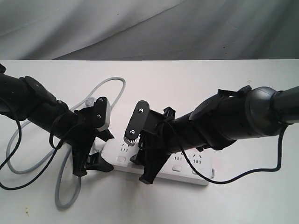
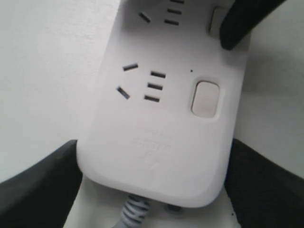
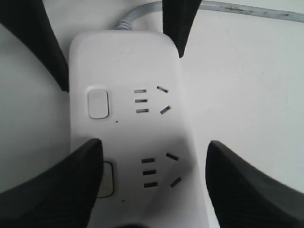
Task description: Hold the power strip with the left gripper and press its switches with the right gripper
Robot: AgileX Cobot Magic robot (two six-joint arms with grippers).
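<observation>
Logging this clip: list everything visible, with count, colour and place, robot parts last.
power strip: one, white, flat on the table, centre.
switches: two clear in the wrist views, white, beside the outlets.
cord: one, grey, looping off to the left.
table: one, white, under everything.
backdrop: one, grey cloth, behind the table.
left end effector: one, black, jaws clamping the strip's cord end.
right end effector: one, black, open, one jaw over the second switch.
</observation>
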